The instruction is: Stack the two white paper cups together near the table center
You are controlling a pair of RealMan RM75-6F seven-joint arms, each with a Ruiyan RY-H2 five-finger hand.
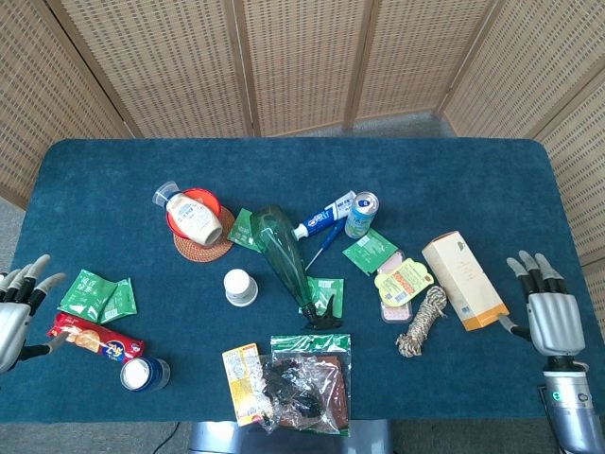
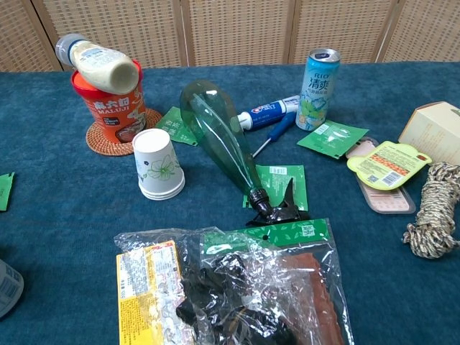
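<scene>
The white paper cups (image 1: pixel 240 287) stand upside down, one nested over the other, just left of the table's middle; in the chest view the stacked cups (image 2: pixel 158 165) show a green floral print and layered rims. My left hand (image 1: pixel 14 314) hovers at the table's left edge, fingers spread, holding nothing. At the right edge, my right hand (image 1: pixel 548 317) also has its fingers spread and holds nothing. Both hands are far from the cups and neither shows in the chest view.
A green plastic bottle (image 1: pixel 285 253) lies right of the cups. A red tub with a sauce bottle (image 1: pixel 196 218) sits behind them, snack bags (image 1: pixel 298 380) in front. A can (image 1: pixel 361 214), toothpaste (image 1: pixel 325 216), carton (image 1: pixel 462 279) and rope (image 1: pixel 421 322) lie to the right.
</scene>
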